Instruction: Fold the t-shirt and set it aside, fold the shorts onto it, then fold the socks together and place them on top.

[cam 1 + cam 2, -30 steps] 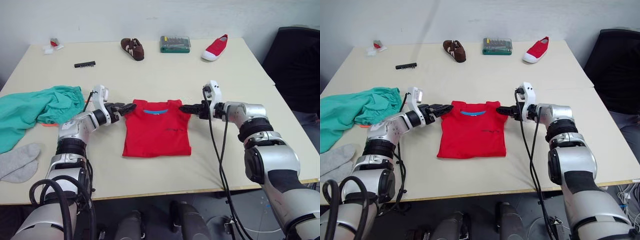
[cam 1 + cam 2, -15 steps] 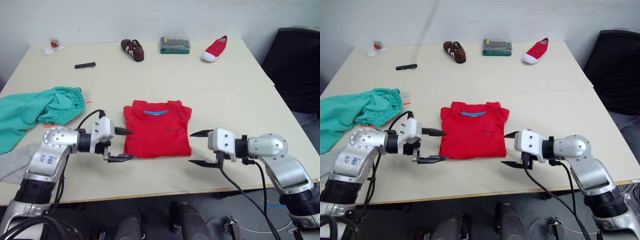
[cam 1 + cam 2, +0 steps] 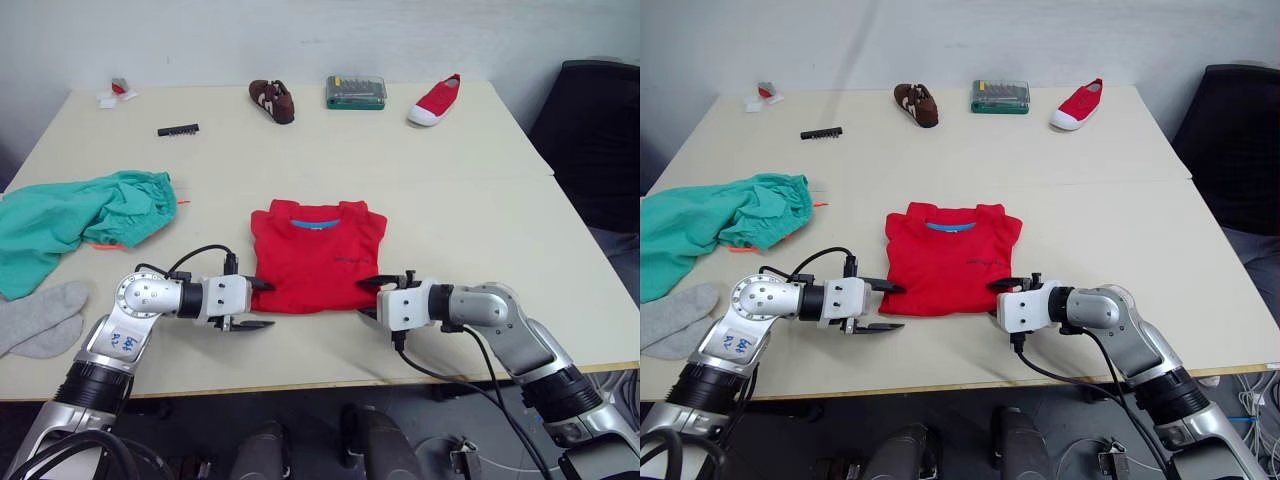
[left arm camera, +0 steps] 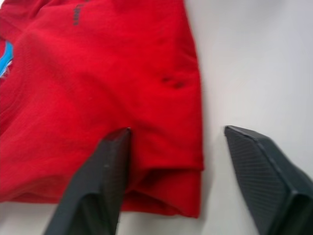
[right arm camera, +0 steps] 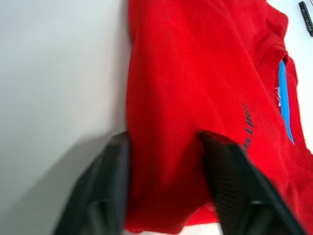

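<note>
Bright red short-sleeved cloth t-shirt (image 3: 318,255) lies folded into a neat rectangle at the middle of the pale wooden table (image 3: 400,170), collar with blue inner label toward the far side.

Left gripper (image 3: 256,304) sits at the shirt's near left corner, its black fingers spread wide: one fingertip (image 4: 115,147) rests on the red cloth, the other (image 4: 254,156) on bare table past the hem. Nothing pinched.

Right gripper (image 3: 1002,299) is at the near right corner, fingers parted and straddling the shirt's near edge (one over cloth, one over table, per the right wrist view). It has no bite on the fabric yet.

Teal-green thin fabric shorts (image 3: 80,215) lie crumpled at the table's left edge, well apart from the shirt. Pair of light grey knit ankle socks (image 3: 40,318) lies near them, at the near left.

Along the far edge: brown shoe (image 3: 272,100), green bit case (image 3: 355,91), small red shoe (image 3: 434,100), black bit strip (image 3: 178,130).
</note>
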Controlling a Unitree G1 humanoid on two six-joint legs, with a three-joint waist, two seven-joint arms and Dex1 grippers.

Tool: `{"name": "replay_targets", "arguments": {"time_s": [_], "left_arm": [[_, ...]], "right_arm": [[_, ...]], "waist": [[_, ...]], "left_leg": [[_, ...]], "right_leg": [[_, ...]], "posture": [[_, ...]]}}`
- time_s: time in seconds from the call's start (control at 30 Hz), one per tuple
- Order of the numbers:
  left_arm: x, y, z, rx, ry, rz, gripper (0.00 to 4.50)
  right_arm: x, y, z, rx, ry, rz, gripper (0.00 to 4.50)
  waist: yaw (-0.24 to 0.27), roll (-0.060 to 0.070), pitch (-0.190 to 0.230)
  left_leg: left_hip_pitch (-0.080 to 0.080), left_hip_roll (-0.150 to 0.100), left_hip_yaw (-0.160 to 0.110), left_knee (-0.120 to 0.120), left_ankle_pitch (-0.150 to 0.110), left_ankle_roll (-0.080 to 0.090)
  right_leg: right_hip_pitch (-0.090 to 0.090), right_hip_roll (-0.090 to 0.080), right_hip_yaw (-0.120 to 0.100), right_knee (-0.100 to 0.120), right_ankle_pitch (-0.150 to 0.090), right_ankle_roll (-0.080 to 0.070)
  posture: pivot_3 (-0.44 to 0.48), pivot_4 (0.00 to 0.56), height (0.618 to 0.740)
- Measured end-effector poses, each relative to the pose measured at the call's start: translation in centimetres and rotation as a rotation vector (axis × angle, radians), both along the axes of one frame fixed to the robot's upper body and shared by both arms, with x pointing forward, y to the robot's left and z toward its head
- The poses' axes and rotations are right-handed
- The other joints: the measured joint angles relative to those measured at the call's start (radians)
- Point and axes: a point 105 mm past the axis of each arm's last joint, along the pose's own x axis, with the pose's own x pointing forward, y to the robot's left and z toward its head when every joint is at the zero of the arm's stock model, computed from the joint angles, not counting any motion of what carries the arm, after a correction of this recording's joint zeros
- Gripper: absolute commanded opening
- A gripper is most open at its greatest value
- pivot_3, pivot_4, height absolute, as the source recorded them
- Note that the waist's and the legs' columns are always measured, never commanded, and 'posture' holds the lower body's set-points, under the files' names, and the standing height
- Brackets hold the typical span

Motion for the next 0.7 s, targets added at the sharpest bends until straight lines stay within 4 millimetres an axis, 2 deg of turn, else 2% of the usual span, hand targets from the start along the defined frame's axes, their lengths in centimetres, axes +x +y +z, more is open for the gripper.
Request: {"name": "replay_targets", "arguments": {"time_s": [0.13,0.23,0.33,0.4,0.5,0.7], "left_arm": [[0.1,0.1,-0.2,-0.019,0.041,0.008,0.93],[-0.9,0.1,-0.3,-0.085,0.169,0.021,0.07],[-5.3,0.7,-0.2,-0.154,0.433,-0.012,0.03],[-6.8,1.1,0.1,-0.149,0.475,-0.009,0.03],[-7.4,1.1,0.5,-0.161,0.463,0.001,0.03],[-7.8,1.0,-0.9,-0.127,0.411,0.016,0.03]], "right_arm": [[-0.7,0.1,0.0,0.008,0.021,0.046,0.00],[-2.0,0.6,0.4,0.023,0.028,0.120,0.00],[-4.3,-0.5,-0.2,-0.027,0.054,0.195,0.00],[-5.2,-1.0,-0.5,-0.032,0.074,0.213,0.00],[-6.0,-1.1,0.0,-0.006,0.066,0.227,0.00],[-6.5,-1.5,-0.2,0.006,0.098,0.197,0.00]], "waist": [[0.007,0.000,0.000],[0.006,0.000,0.000],[-0.002,0.000,0.000],[-0.001,0.000,0.000],[0.008,0.000,0.000],[0.012,0.000,0.000]], "left_leg": [[0.000,0.001,0.000,0.000,0.001,0.000],[0.000,0.002,0.000,-0.001,0.000,-0.001],[-0.001,0.006,0.000,-0.001,0.000,-0.006],[-0.001,0.006,-0.001,-0.001,-0.001,-0.006],[0.000,0.005,-0.001,0.000,-0.002,-0.004],[0.001,0.006,-0.001,0.000,-0.001,-0.005]], "right_leg": [[0.000,0.001,0.000,0.001,0.000,-0.001],[-0.001,0.003,-0.001,0.001,-0.001,-0.002],[-0.001,0.006,-0.001,0.002,-0.002,-0.003],[-0.001,0.006,-0.001,-0.002,-0.004,-0.003],[0.000,0.006,0.000,-0.001,-0.004,-0.003],[0.000,0.007,0.000,-0.001,-0.005,-0.005]], "posture": [[0.000,0.150,0.740],[0.000,0.150,0.740],[0.000,0.150,0.740],[0.000,0.150,0.740],[0.000,0.150,0.740],[0.000,0.150,0.740]]}}
